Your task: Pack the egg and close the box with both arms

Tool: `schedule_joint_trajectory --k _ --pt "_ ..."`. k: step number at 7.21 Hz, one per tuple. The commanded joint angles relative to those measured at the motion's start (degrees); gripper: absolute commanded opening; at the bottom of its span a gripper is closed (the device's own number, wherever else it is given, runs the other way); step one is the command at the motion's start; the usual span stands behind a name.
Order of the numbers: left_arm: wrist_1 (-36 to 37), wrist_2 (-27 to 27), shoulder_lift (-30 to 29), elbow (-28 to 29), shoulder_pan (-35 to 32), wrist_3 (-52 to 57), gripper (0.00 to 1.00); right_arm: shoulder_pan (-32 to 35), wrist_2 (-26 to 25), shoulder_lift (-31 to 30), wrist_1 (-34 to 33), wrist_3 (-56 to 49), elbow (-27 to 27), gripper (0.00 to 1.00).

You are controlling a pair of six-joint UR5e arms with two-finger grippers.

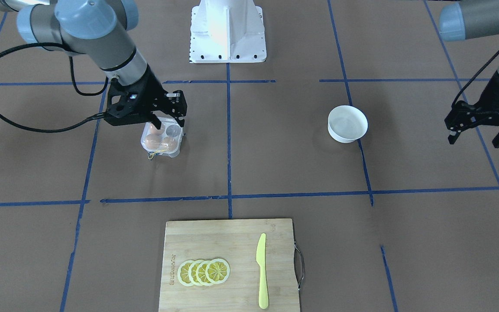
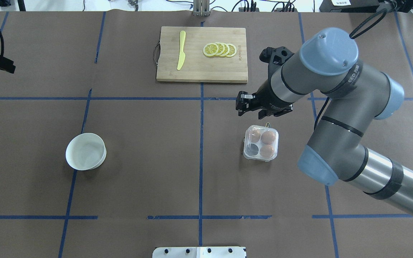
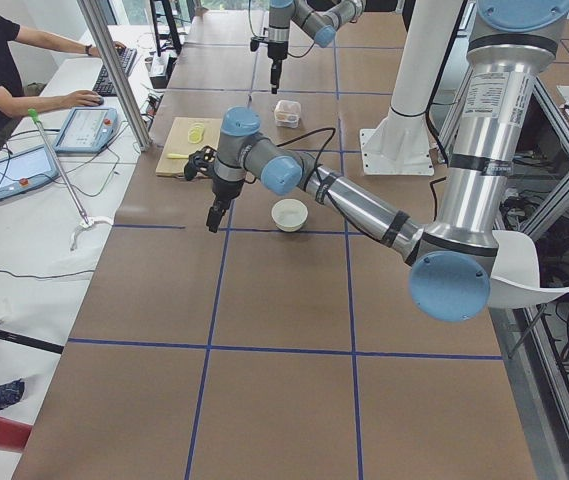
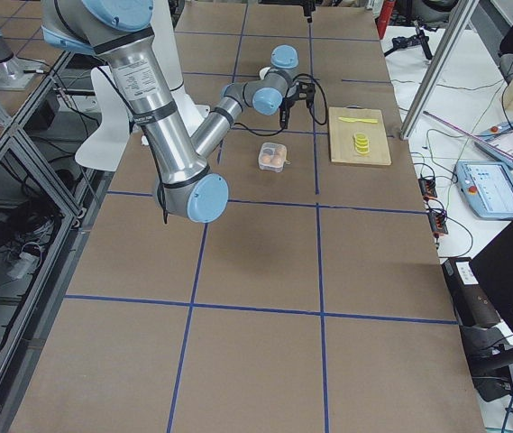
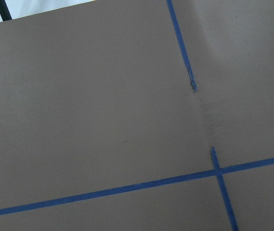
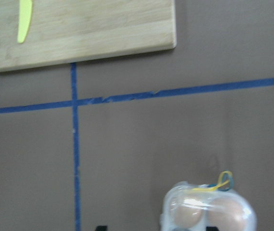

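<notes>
Overhead exterior: three eggs (image 2: 268, 137) in box (image 2: 261, 143)

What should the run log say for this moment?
right gripper: open, raised near box | box: three eggs, one cup empty | left gripper: open, empty

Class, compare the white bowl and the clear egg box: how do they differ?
The bowl is round and opaque white; the box is squarish and clear. The bowl is empty; the box holds three eggs, with one cup bare. Both sit upright on the brown table.
</notes>
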Motion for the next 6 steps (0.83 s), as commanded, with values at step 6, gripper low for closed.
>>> schedule_joint_trajectory --k 6 --pt "0.15 -9.7 9.47 13.91 -19.94 30.79 1.0 36.91 16.61 -26.53 -1.41 -62.91 -10.57 1.0"
